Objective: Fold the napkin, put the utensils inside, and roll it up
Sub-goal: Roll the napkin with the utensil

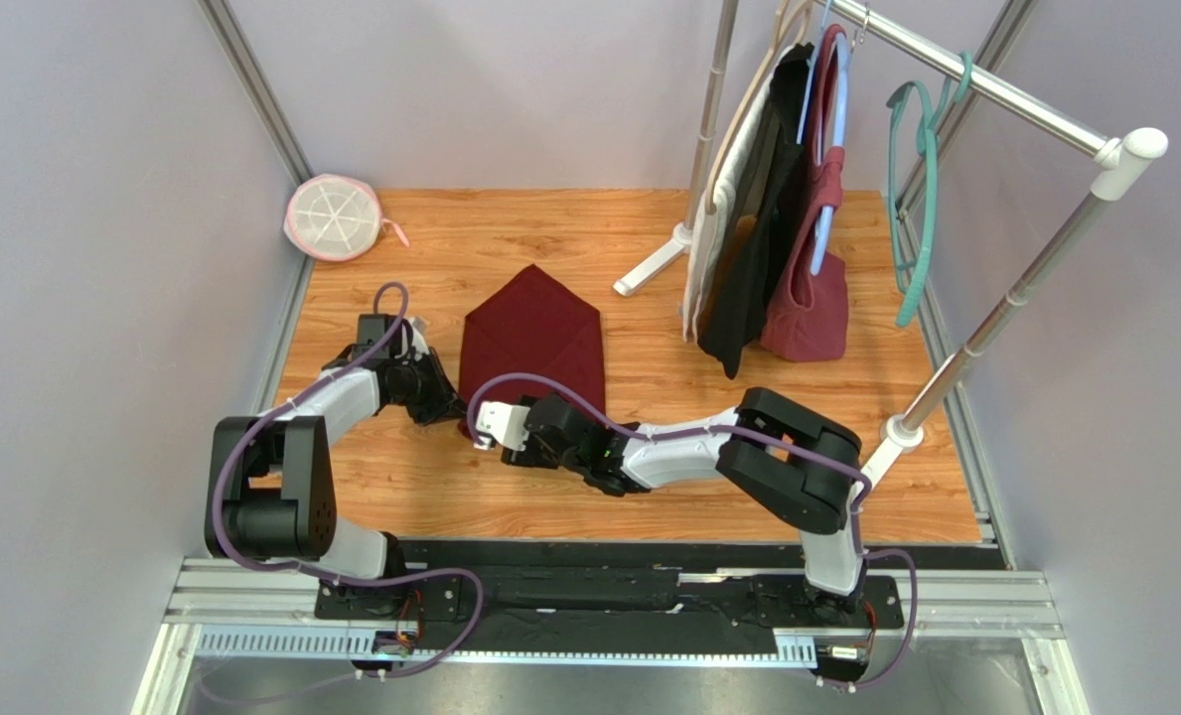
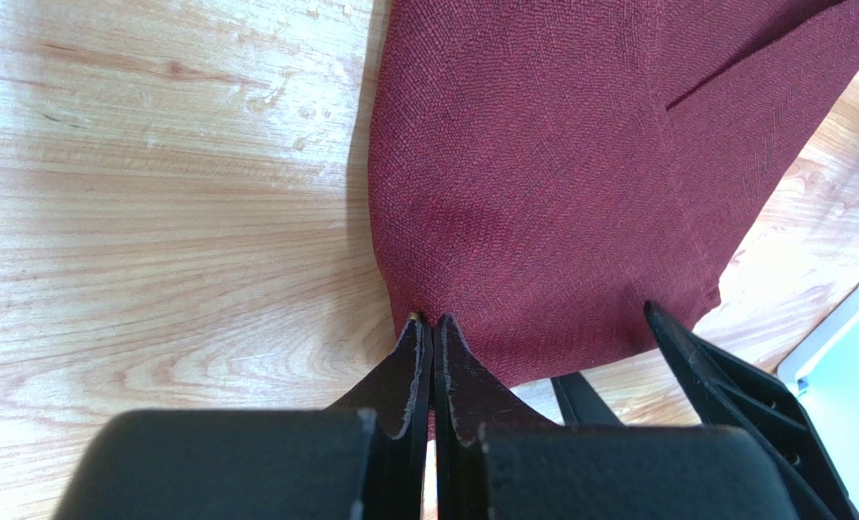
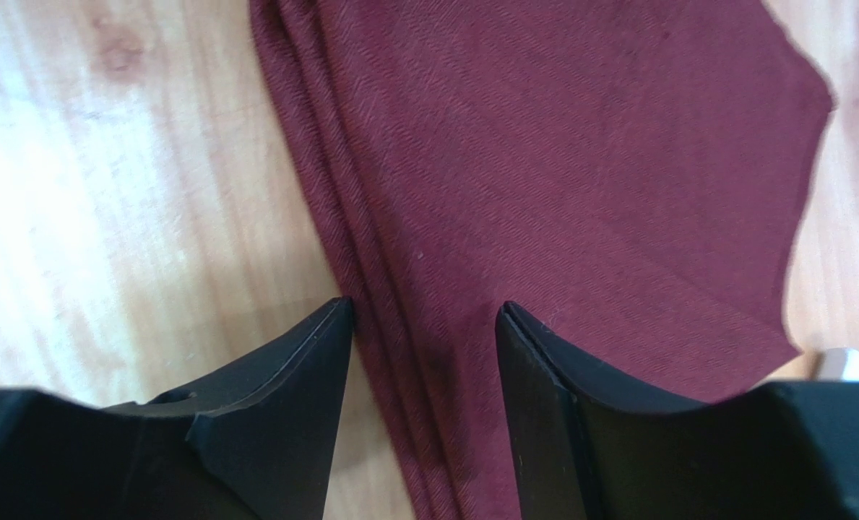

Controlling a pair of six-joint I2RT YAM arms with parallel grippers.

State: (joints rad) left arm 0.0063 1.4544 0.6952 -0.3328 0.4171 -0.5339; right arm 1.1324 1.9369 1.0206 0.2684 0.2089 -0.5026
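The dark red napkin (image 1: pixel 534 343) lies folded on the wooden table, its point toward the far side. My left gripper (image 1: pixel 450 404) is at the cloth's near left edge, shut, with its tips (image 2: pixel 434 322) pinching the napkin (image 2: pixel 553 163), which puckers toward them. My right gripper (image 1: pixel 477 437) comes in from the right at the near left corner. It stands open (image 3: pixel 423 309), and the layered folded edge of the napkin (image 3: pixel 575 163) runs between its fingers. Its fingers (image 2: pixel 672 341) also show in the left wrist view. The utensils are hidden.
A clothes rack (image 1: pixel 984 90) stands at the back right with dark garments, a burgundy bag (image 1: pixel 808 306) and teal hangers (image 1: pixel 925 194); its white foot (image 1: pixel 653 268) rests on the table. A round pink-and-white item (image 1: pixel 334 218) lies at the far left corner.
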